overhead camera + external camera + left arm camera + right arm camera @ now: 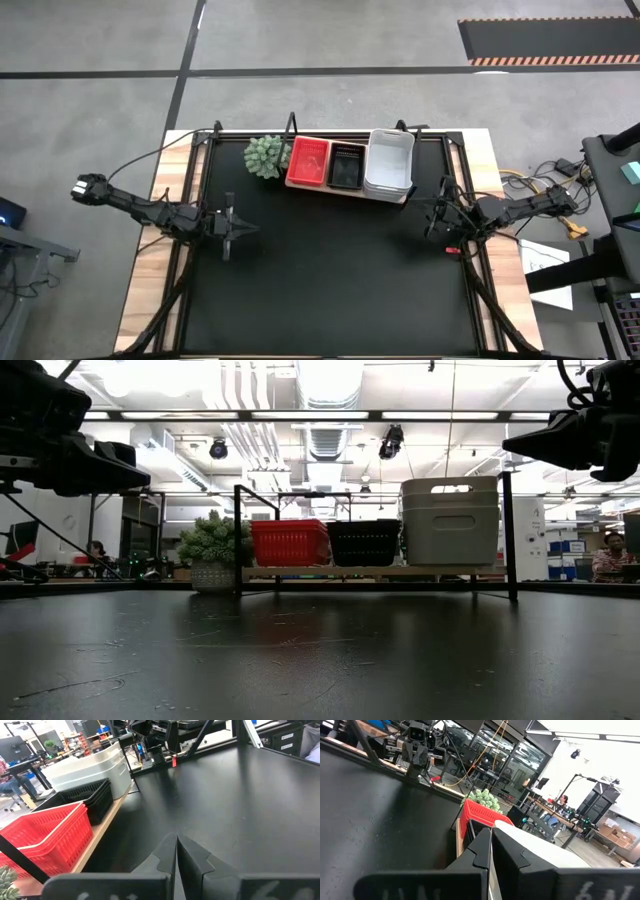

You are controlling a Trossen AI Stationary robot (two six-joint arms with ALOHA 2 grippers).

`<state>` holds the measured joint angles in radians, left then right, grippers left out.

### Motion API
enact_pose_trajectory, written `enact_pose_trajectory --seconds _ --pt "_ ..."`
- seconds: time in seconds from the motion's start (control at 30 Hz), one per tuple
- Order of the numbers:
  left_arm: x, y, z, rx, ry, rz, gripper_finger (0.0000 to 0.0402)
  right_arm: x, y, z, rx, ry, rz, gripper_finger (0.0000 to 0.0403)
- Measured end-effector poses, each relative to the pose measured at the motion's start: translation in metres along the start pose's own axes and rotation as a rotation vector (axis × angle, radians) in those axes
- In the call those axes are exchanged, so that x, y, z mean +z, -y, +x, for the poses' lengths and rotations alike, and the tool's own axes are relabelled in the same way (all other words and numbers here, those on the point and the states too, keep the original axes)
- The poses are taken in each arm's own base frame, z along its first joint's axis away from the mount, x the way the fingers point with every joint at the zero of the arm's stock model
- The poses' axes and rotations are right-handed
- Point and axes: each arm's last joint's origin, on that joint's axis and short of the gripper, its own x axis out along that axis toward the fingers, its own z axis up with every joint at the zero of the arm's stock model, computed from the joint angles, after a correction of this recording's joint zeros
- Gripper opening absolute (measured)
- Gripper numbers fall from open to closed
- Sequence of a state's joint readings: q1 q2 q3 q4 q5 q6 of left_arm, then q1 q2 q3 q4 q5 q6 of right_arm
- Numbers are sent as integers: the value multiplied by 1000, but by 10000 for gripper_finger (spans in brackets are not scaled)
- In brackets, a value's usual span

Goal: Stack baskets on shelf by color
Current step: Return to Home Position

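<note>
High view: left and right jaws are each sitting closed, empty, away from the shelf. While homing, keep clear of the baskets.

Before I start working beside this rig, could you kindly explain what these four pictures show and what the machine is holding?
This is a robot with two dark arms at a table, and each arm ends in a two-finger gripper. One picture looks straight down on the table, and one looks level across it from table height. The other two come from cameras on the arms' wrists.

The left gripper and the right gripper hover above opposite sides of the black mat. Both are shut and hold nothing.

At the far edge, a wooden shelf carries three stacks side by side: red baskets, black baskets and white baskets. The white stack is the tallest. A green spiky plant stands beside the red ones.
</note>
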<state>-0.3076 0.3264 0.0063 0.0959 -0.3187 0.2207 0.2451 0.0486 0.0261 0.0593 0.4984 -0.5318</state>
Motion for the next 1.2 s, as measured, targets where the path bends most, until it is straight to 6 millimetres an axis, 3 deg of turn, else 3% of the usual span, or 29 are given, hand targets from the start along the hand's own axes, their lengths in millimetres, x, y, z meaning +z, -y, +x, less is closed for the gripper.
enact_pose_trajectory --seconds 1.2 --pt "-1 0 1 -2 -11 3 0 0 0 0 0 1 -1 9"
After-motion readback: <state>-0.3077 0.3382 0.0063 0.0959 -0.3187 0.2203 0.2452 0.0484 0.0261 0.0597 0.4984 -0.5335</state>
